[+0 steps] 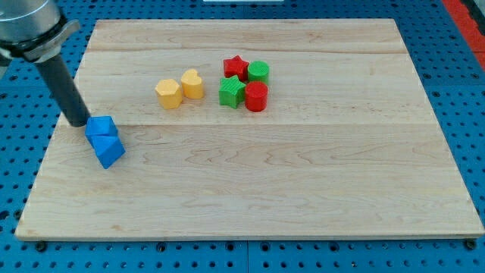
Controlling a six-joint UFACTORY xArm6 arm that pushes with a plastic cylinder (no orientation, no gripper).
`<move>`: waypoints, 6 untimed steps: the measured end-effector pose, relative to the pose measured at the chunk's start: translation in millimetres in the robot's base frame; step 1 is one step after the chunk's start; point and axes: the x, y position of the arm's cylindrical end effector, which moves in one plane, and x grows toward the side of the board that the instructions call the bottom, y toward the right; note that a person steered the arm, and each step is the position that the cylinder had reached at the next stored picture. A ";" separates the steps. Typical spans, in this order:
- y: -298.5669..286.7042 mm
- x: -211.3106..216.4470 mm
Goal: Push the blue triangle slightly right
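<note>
1. Spreading across nearly the whole frame is our wooden table (303, 189), a pale board of joined planks resting on a blue perforated base (470, 114).
2. Our arm enters from the upper left of the frame as a grey housing that narrows into the dark rod (64, 87), which slants down toward the board's left edge.
3. Our end effector is only that rod, with no jaws to spread or close and nothing held; my tip (79, 123) sits on the table at the left, touching or just beside the upper-left side of the blue blocks.
4. Two blue blocks lie together at the left of the frame: a blue cube (100, 127) above, and the blue triangle (110, 151) just below it and touching it, toward its lower right.
5. Well apart, in the upper middle, we see two yellow blocks side by side: a yellow hexagon (168, 93) and, to its right, a second yellow block (192, 83) whose shape we cannot make out.
6. Right of those is a tight cluster of four: a red star (235, 67), a green cylinder (258, 72), a green star (231, 92) and a red cylinder (256, 97).
</note>
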 end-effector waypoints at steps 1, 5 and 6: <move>34.2 26.4; 80.4 106.5; 173.6 106.6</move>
